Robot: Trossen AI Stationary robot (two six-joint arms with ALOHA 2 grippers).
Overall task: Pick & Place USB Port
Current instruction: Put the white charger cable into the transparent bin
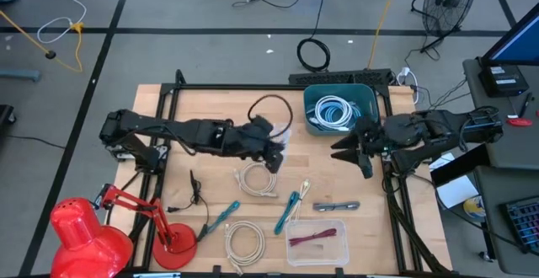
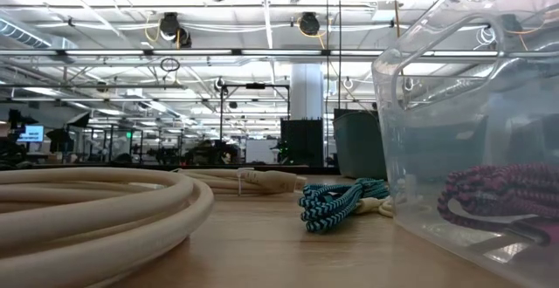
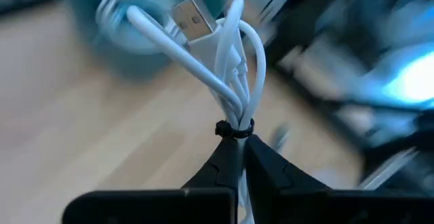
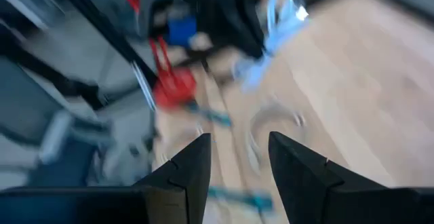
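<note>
Left gripper [image 3: 239, 157], clamped on the tied white USB cable [image 3: 224, 61] lifted above mid-table, is in the carry step; next move, likely handover to the right gripper, which waits part-open beside the teal bin [image 1: 369, 101].

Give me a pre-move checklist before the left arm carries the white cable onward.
1. Left end effector shut on the white USB cable: ok.
2. Cable lifted off the wooden table: ok.
3. Right end effector empty, fingers apart: ok.
4. Right arm near for the handover: ok, it sits beside the bin.
5. Cable tail hanging free of other cables: cannot tell.
</note>
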